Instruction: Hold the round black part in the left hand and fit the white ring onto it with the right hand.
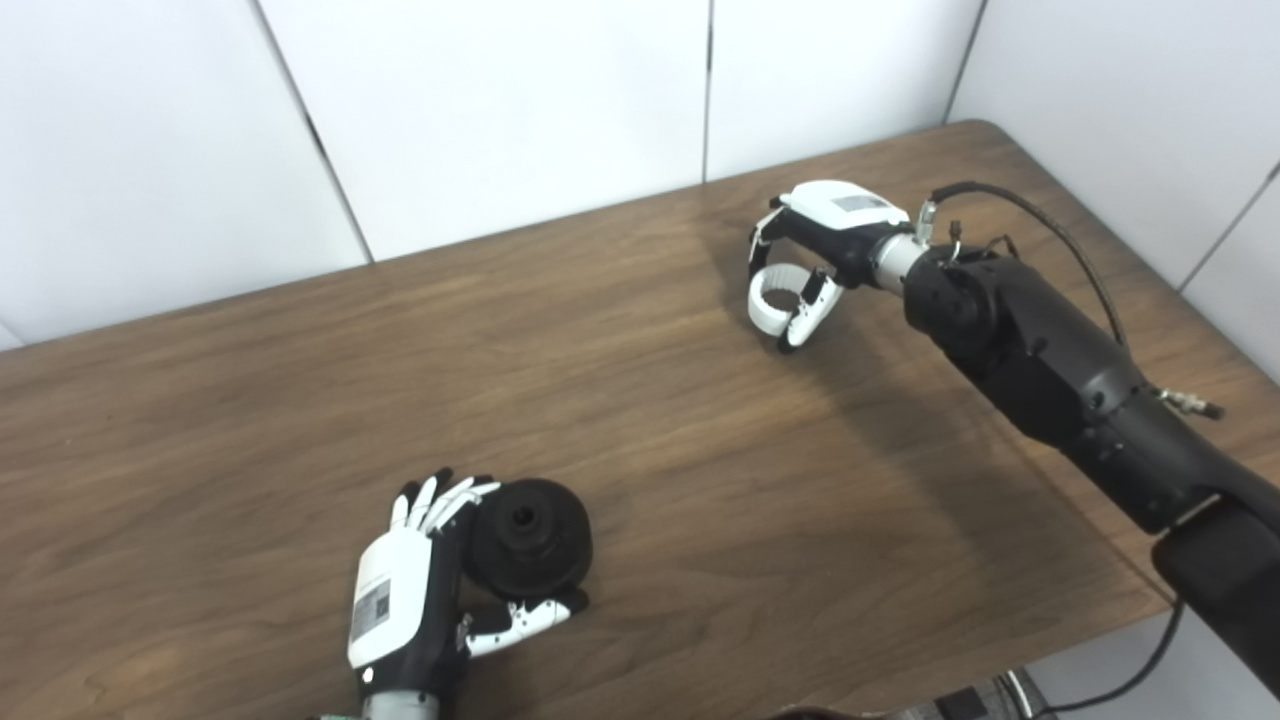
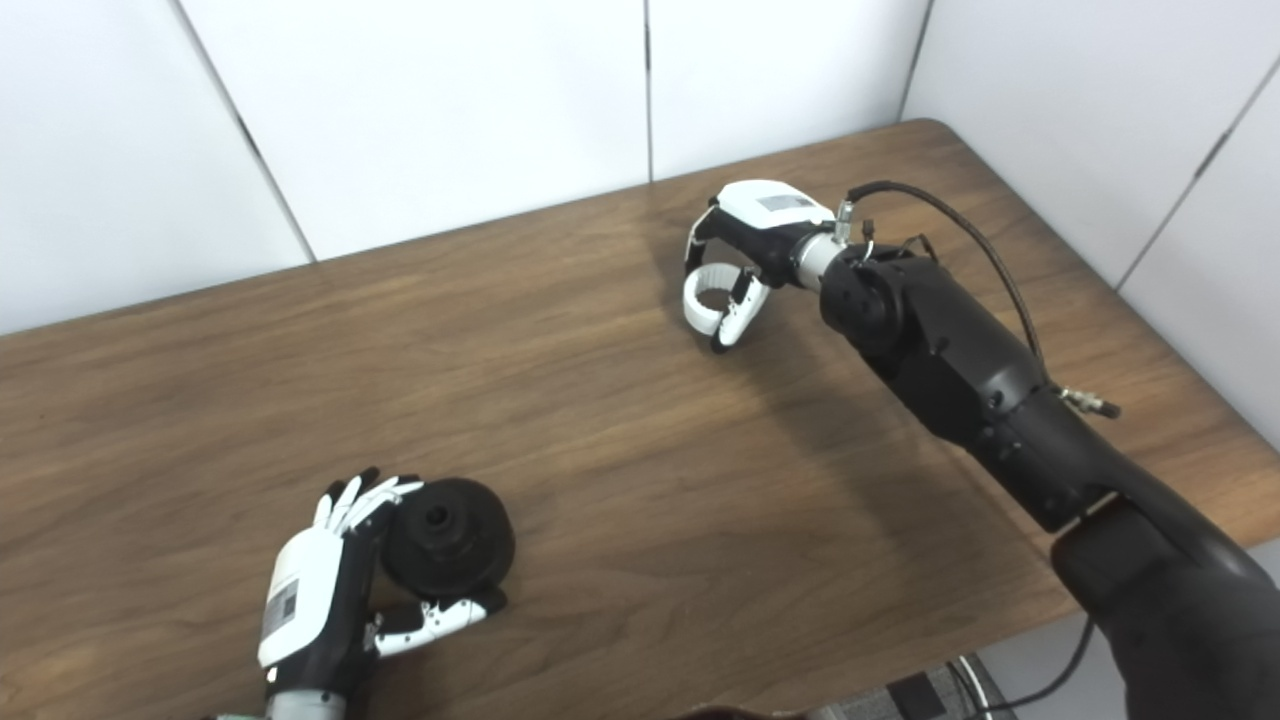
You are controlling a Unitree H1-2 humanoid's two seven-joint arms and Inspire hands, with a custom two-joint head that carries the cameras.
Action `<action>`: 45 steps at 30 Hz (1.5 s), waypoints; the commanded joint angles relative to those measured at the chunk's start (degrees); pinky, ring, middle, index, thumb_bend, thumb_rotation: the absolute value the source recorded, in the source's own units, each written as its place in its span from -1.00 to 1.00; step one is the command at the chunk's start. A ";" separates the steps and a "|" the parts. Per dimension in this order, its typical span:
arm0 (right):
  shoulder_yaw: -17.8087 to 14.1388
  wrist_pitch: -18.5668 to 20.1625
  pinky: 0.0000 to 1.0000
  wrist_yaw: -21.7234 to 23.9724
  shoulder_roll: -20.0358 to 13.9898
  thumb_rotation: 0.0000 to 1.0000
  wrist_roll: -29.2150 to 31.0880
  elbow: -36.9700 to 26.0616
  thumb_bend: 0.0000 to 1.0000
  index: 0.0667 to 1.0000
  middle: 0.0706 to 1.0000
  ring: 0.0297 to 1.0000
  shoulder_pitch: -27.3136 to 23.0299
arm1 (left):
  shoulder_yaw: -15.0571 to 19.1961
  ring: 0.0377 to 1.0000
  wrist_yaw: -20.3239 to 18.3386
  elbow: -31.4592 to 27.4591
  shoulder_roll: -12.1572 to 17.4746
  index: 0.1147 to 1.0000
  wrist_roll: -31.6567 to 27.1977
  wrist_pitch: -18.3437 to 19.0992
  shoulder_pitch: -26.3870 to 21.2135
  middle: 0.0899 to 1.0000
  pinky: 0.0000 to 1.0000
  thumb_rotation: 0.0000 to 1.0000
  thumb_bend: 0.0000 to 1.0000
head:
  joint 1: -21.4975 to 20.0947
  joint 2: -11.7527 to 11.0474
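Surface (image 1: 640, 400): brown wood, carries both hands.
Right hand (image 1: 800, 265): near the far right corner, fingers curled around the white ring (image 1: 772, 300).
Left hand (image 1: 420, 590): near edge, cupping the round black part (image 1: 530, 535).
Risk: a loose pinch could drop the ring crossing over.

No text reads legibly; the label on the back of my left hand (image 1: 385, 605) is too small to make out.

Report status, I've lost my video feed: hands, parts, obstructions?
Left hand shut on round black part. Right hand shut on white ring. Brown wooden table between them bare.
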 commanded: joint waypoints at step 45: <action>5.70 -6.48 0.92 16.81 12.96 -0.72 -1.69 -33.70 0.05 -0.11 0.60 0.90 5.89 | -11.84 0.93 -0.79 3.38 -8.76 -0.17 7.91 12.40 -1.27 0.65 1.00 -0.89 0.05 | 18.21 6.39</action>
